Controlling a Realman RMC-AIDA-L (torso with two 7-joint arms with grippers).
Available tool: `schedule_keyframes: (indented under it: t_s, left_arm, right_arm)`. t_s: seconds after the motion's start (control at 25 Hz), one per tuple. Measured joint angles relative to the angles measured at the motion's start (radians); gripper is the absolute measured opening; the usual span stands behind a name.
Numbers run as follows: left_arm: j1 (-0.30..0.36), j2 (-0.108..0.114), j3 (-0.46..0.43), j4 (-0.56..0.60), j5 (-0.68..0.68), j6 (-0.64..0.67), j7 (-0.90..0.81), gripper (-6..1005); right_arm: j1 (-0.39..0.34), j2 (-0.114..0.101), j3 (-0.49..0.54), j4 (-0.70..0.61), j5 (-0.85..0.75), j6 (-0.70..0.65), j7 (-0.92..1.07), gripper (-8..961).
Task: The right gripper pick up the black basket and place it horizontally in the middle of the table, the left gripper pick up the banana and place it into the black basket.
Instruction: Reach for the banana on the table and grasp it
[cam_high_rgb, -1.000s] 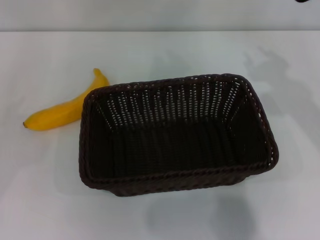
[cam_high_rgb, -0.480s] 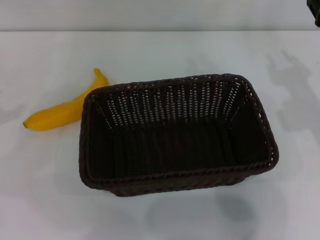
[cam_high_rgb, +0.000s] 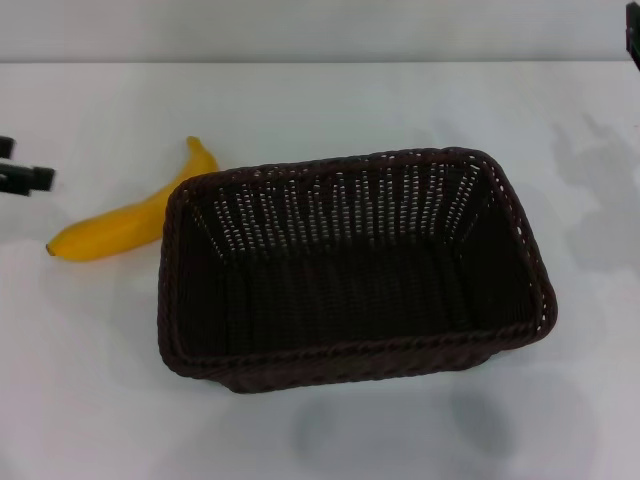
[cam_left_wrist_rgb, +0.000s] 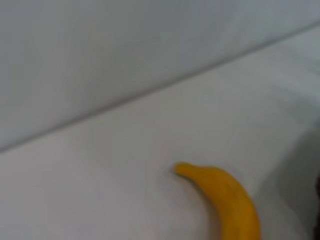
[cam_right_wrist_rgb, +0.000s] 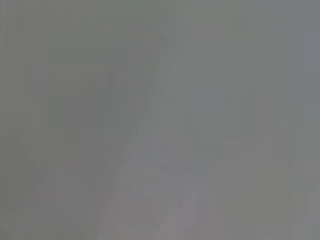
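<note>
The black basket (cam_high_rgb: 350, 270) stands lengthwise across the middle of the white table (cam_high_rgb: 330, 100), open side up and empty. The banana (cam_high_rgb: 125, 220) lies on the table just to its left, one end near the basket's far left corner. It also shows in the left wrist view (cam_left_wrist_rgb: 227, 200). My left gripper (cam_high_rgb: 18, 164) reaches in at the left edge, to the left of the banana and apart from it; two black fingers show with a gap between them. Only a sliver of my right gripper (cam_high_rgb: 634, 35) shows, at the top right corner, far from the basket.
A pale grey wall (cam_high_rgb: 300, 30) runs behind the table's far edge. White tabletop surrounds the basket on all sides. The right wrist view shows only a plain grey surface.
My left gripper has come into view at the left edge, near the banana. My right gripper has moved further out to the top right corner, and its shadow slid right. Basket and banana are unmoved.
</note>
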Motion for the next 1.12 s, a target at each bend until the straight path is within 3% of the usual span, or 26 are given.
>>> schedule_keyframes:
  t_s: [0.04,0.08,0.32,0.52,1.12]
  left_arm:
    - [-0.006,-0.023,0.025,-0.017,0.005,0.016,0.02,820]
    - [-0.006,-0.023,0.025,-0.017,0.005,0.016,0.02,819]
    - [-0.004,-0.082,0.1,-0.024,0.031,0.07,0.04,814]
    - [0.008,-0.099,0.106,-0.026,0.042,0.107,0.056,811]
    - [0.044,-0.118,0.098,-0.06,0.026,0.198,0.143,800]
  right_arm:
    - [-0.002,0.0,0.0,0.004,0.0,0.0,0.0,385]
    - [-0.002,0.001,0.0,0.007,0.0,-0.001,0.0,385]
    - [0.001,0.001,0.003,0.015,0.0,0.005,-0.001,384]
    - [0.001,0.001,0.006,0.016,0.0,0.01,-0.001,384]
    - [0.008,0.006,0.009,-0.007,-0.003,0.071,-0.014,385]
